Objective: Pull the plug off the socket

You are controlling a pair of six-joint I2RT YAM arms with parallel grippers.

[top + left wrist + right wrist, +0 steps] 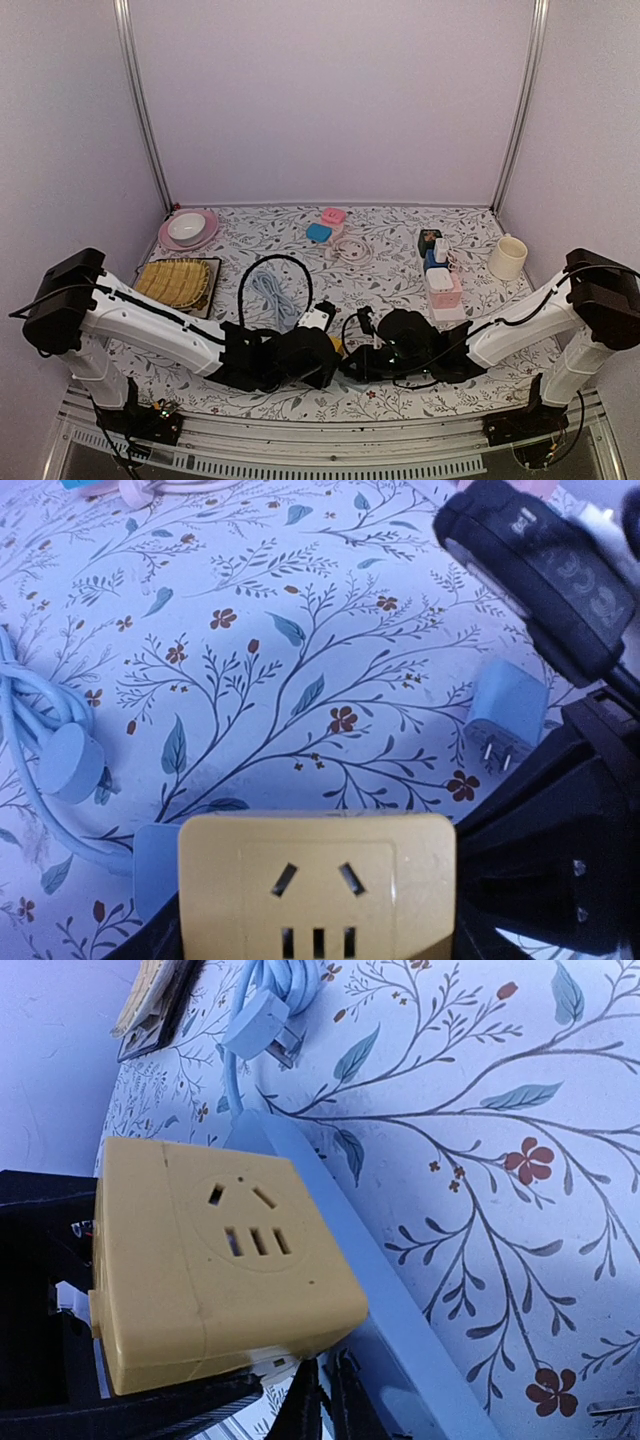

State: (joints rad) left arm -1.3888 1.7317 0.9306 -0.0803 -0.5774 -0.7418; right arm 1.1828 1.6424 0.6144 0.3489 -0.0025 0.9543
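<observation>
Seemingly done: plug [505, 715] is clear of socket [318, 880]. Left gripper [322, 352] clamps plug; right gripper [322, 1400] closed, apparently empty. Next: release, retract.

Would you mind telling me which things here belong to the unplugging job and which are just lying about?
Job:
yellow plug cube
blue power strip

Lying about:
coiled blue cable
cream mug
pink plate
woven mat
pink box
</observation>
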